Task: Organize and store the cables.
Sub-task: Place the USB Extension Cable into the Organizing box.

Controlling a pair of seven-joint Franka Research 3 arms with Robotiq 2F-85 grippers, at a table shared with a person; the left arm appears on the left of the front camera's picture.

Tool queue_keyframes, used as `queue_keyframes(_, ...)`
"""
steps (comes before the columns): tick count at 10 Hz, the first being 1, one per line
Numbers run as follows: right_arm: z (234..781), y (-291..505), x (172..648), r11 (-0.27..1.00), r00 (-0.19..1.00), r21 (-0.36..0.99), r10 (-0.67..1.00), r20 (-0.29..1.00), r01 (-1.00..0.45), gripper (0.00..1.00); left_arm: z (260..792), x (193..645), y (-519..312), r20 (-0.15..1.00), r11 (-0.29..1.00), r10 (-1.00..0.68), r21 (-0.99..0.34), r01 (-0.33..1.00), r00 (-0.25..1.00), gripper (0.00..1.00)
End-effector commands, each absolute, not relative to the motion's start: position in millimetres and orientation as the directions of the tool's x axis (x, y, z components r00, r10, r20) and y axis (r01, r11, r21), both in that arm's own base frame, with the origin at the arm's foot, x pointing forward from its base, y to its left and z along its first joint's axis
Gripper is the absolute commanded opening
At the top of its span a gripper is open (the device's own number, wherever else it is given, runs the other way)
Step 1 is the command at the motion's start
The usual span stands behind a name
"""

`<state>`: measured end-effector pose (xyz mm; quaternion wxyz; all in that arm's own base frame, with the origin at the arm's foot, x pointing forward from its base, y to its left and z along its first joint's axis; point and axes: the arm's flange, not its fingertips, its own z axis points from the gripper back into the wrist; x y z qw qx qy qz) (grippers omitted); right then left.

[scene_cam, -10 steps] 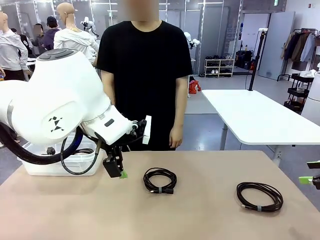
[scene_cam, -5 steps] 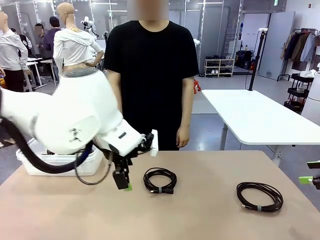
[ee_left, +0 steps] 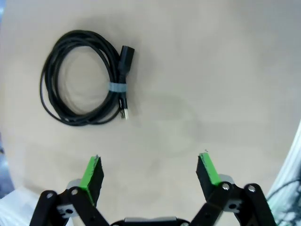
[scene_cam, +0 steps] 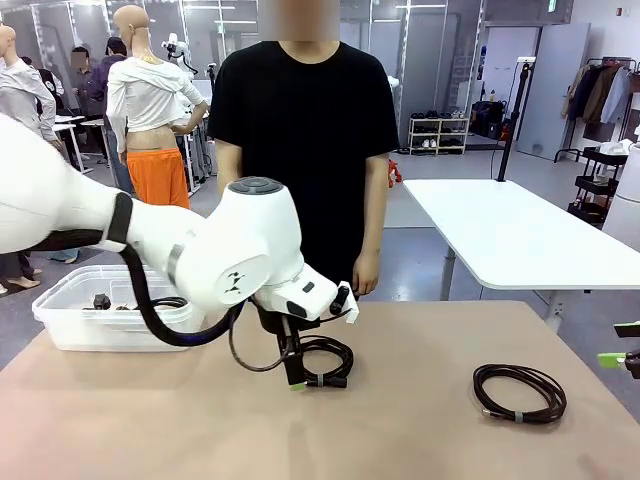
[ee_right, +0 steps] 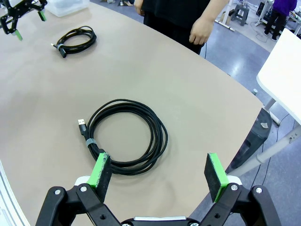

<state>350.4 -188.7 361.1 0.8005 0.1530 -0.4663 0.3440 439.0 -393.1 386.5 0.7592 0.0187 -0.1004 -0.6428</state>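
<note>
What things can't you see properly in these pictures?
- Front view: the left arm covers the left side of the middle cable.
- Front view: the dark things in the plastic bin are too small, and half behind that arm, to name.
- Front view: the right gripper is cut off by the picture's right edge.

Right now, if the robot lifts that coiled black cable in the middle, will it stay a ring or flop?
Probably floppy: the middle cable is thin cord. Its light band should keep the loops together, though they'd likely sag. The plug end may dangle.
</note>
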Motion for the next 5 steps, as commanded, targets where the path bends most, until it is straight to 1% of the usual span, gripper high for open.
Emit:
queue_keyframes(1,361.6,-189.0,349.4,0.716,0.326,-0.082,0.413,0.850,-0.693,1.00,382.3,455.5,-414.1,0.091,0.189,-0.980,0.118,0.975,0.179,1.00)
queue_keyframes(2,361.6,-189.0,349.4,0.716,0.326,-0.082,0.413,0.850,-0.693,1.00,374.0,461.7,-421.4,0.078,0.174,-0.983,0.112,0.978,0.166,1.00)
queue_keyframes(5,361.6,-189.0,349.4,0.716,0.326,-0.082,0.413,0.850,-0.693,1.00,350.0,490.0,-434.4,0.082,0.072,-0.995,0.165,0.984,0.059,1.00)
